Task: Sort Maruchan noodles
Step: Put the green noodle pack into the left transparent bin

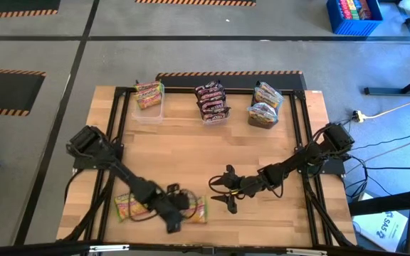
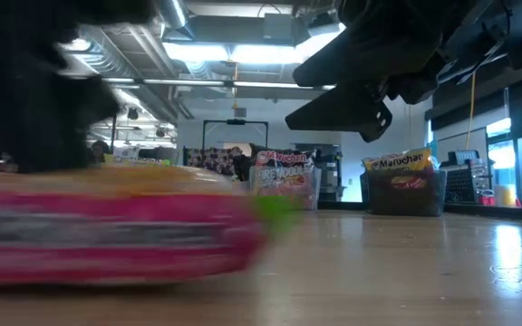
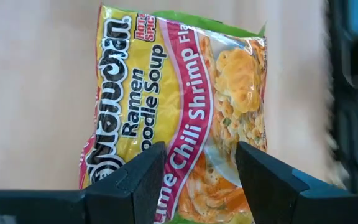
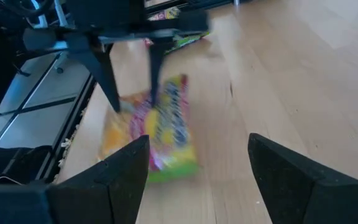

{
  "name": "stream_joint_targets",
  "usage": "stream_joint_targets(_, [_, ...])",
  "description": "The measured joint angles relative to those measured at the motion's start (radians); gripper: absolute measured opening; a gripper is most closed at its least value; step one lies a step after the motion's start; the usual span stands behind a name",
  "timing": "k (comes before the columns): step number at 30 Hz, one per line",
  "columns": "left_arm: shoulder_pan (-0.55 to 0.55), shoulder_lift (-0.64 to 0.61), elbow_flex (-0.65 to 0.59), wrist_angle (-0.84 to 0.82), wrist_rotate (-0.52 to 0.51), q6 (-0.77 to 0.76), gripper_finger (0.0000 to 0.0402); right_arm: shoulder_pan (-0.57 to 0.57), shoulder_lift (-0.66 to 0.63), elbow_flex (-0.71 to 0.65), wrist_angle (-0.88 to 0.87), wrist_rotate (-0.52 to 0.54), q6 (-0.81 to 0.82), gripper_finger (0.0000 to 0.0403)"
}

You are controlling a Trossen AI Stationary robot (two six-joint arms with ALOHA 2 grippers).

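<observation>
On the left near edge of the light wooden table (image 1: pixel 191 153) lies one yellow-green flat packet (image 1: pixel 124 207) of Maruchan noodles, alone. Just to its right I hold my left gripper (image 3: pixel 197 177) over a second yellow-green packet with a pink band, the Lime Chili Shrimp one (image 3: pixel 179 112). My fingers (image 3: pixel 138 180) stand part open, one on each side of the wrapper, and they have hold of it; the packet is moving with them.

Further right, near the middle of the table, my right gripper (image 4: pixel 197 168) is wide open and empty, pointing toward the same packet (image 4: pixel 160 127).

At the far edge stand three tubs: a clear plastic one (image 1: pixel 148 107) with yellow-green packets, a middle one (image 1: pixel 213 103) with dark maroon packets, and a dark grey one (image 1: pixel 265 108) with yellow-orange packets.

I judge the step in hand is the carrying of this packet. The next move asks me to carry it on to the right, toward my right gripper.
</observation>
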Motion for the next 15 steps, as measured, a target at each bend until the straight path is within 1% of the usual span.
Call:
stream_joint_targets(6, [0.126,0.007,0.001,0.041,-0.012,0.025,0.0194,0.0,0.0,0.0,-0.03,0.0,-0.001,0.0254])
stream_joint_targets(8, [0.154,0.001,0.021,0.009,0.012,0.06,0.0193,0.013,0.0,0.0,-0.037,-0.005,0.0,0.0254])
stream_joint_targets(11, [0.182,-0.044,0.056,-0.055,0.048,0.107,0.019,0.053,0.0,0.0,-0.007,-0.007,-0.012,0.0254])
stream_joint_targets(13, [0.194,-0.08,0.059,-0.092,0.044,0.127,0.019,0.092,0.004,0.0,0.024,0.007,-0.044,0.0254])
stream_joint_targets(15, [0.21,-0.103,0.059,-0.092,0.022,0.16,0.019,0.124,0.027,0.001,0.078,0.023,-0.074,0.0254])
